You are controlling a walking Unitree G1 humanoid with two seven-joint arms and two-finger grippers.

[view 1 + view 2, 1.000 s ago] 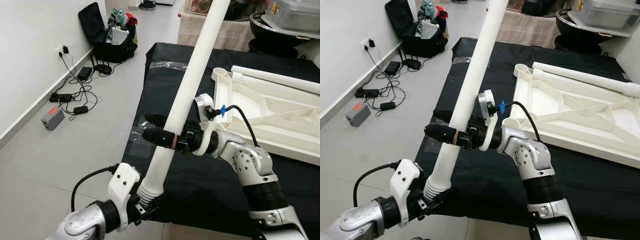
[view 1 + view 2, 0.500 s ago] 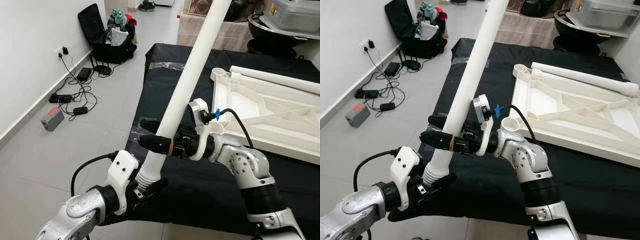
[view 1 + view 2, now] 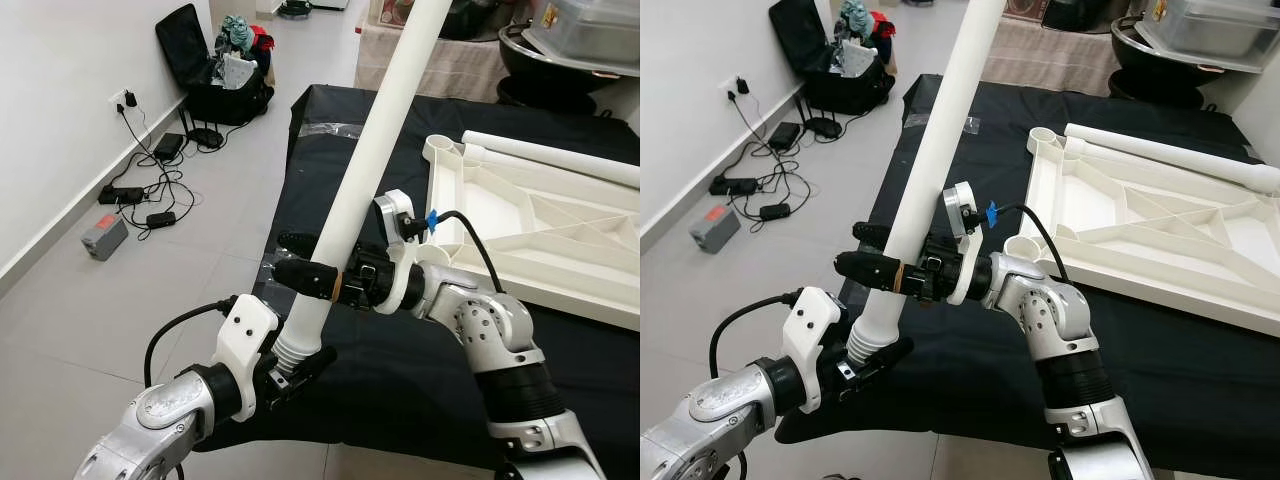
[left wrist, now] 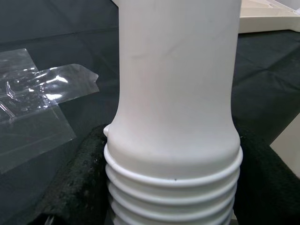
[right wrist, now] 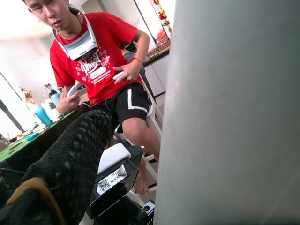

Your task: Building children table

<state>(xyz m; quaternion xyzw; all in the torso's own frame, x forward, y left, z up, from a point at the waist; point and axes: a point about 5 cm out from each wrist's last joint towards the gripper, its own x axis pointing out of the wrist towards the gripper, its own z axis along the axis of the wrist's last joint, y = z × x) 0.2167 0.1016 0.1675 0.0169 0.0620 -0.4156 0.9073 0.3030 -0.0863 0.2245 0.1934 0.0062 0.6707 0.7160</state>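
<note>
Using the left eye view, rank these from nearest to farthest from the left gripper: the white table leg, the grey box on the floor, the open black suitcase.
1. White table leg: its threaded end sits in the left gripper, at the near edge of the black cloth.
2. Grey box: on the floor to the robot's left, near the wall.
3. Open black suitcase: far back on the left against the wall.

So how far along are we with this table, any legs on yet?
None on yet, from what shows. The white tabletop lies underside up on the black cloth, with its near corner socket open. One leg lies loose along its far edge. In hand: the left gripper holds a second leg at its threaded end, the right gripper is open around it higher up. Left: screwing in this leg and the rest.
</note>
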